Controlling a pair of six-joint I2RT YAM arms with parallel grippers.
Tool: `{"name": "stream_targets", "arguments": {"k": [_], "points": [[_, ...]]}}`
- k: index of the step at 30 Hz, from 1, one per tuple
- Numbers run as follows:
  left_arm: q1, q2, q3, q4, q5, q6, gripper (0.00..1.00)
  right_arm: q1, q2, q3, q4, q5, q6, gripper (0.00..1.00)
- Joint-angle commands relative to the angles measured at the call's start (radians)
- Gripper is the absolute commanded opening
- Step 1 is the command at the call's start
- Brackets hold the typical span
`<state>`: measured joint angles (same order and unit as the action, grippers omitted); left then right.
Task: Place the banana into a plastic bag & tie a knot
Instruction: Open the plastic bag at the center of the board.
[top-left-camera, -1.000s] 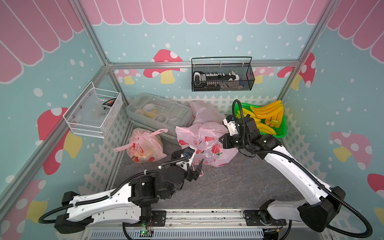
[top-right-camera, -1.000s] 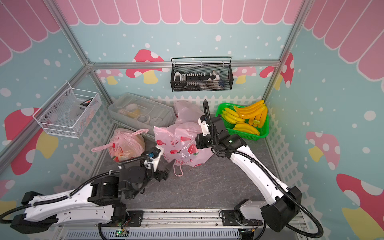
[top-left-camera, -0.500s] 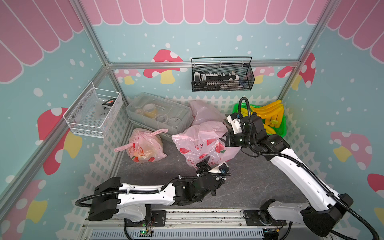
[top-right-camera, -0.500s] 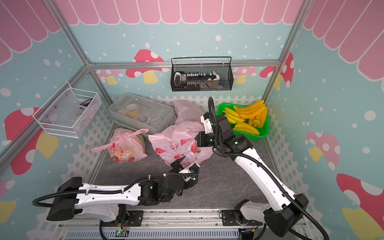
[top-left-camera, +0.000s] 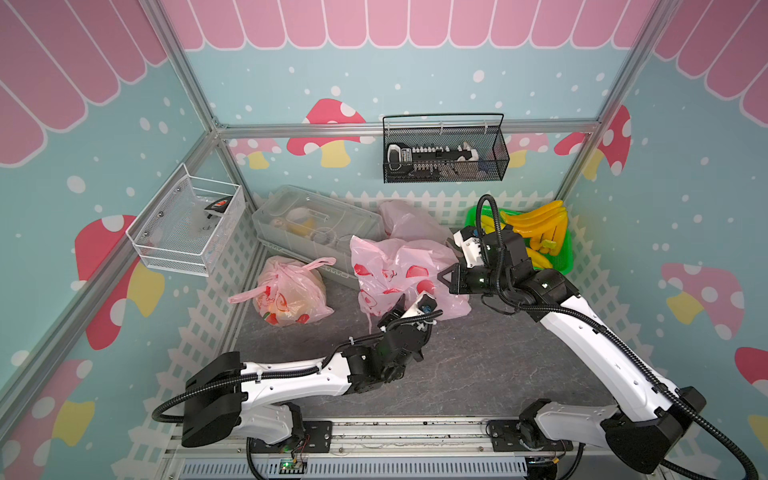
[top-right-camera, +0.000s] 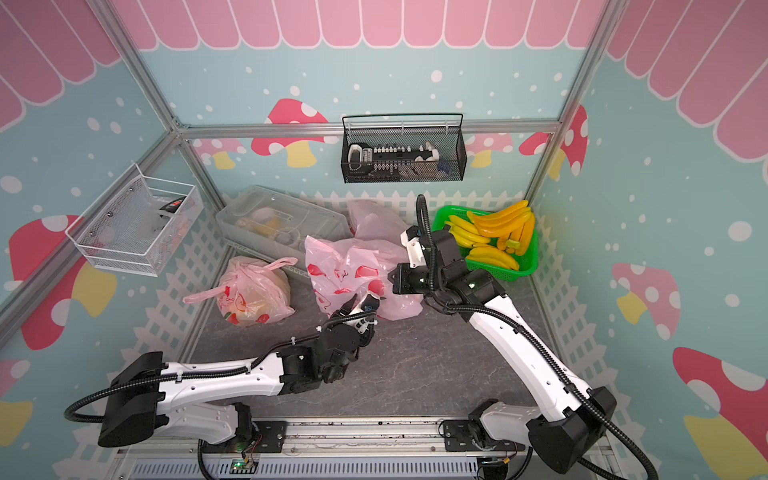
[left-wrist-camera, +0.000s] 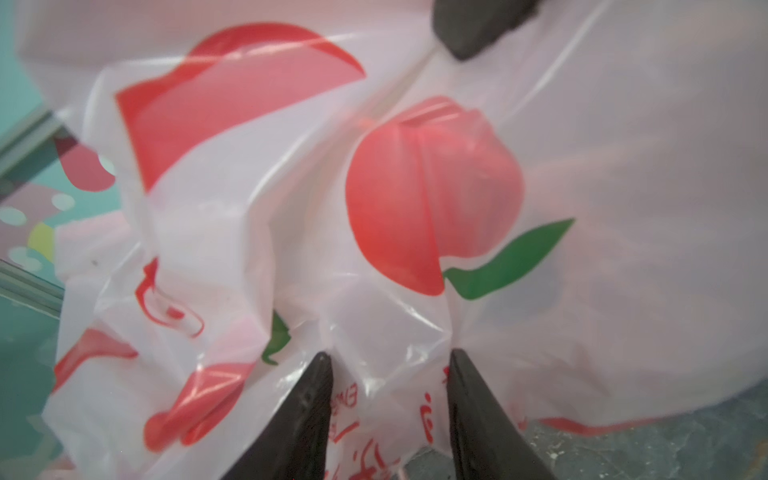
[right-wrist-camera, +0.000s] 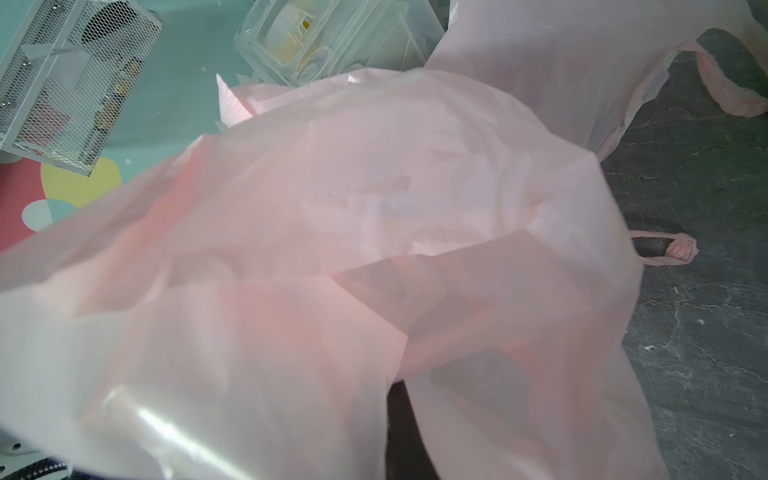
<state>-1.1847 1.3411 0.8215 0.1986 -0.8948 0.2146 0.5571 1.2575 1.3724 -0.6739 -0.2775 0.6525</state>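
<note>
Grey tabletop, left hand now narrower around plastic bag.

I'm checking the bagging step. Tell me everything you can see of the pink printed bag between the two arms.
The pink bag is thin, translucent, crinkled plastic printed with red fruit, green leaves and red lettering. It stands puffed up on the grey floor. The right tool is shut on its edge, where the film is taut; a fold lies between the parted fingers of the left tool. A thin twisted handle trails from it. No banana shows through it.
</note>
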Motion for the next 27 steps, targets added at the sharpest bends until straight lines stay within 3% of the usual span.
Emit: {"name": "stream_targets", "arguments": {"k": [1,6,9,13,17,21,27], "points": [[0.027,-0.028,-0.031,-0.02,0.11,-0.056,0.2,0.003,0.017,0.006,-0.005,0.004,0.01,0.0],[0.054,-0.078,-0.053,-0.017,0.184,-0.104,0.0,0.003,0.03,0.016,-0.006,0.018,-0.006,0.02],[0.055,-0.117,-0.029,-0.076,0.21,-0.159,0.0,0.002,0.03,0.036,-0.022,0.044,-0.076,0.2],[0.068,-0.213,0.036,-0.229,0.275,-0.306,0.0,0.001,-0.044,0.036,-0.021,0.095,-0.256,0.57],[0.101,-0.306,0.077,-0.35,0.32,-0.453,0.0,0.001,-0.202,-0.073,0.097,0.06,-0.385,0.76],[0.131,-0.363,0.138,-0.497,0.337,-0.593,0.0,0.001,-0.329,-0.174,0.182,0.027,-0.476,0.83],[0.135,-0.394,0.203,-0.589,0.334,-0.736,0.0,0.002,-0.501,-0.434,0.373,-0.072,-0.575,0.85]]}}
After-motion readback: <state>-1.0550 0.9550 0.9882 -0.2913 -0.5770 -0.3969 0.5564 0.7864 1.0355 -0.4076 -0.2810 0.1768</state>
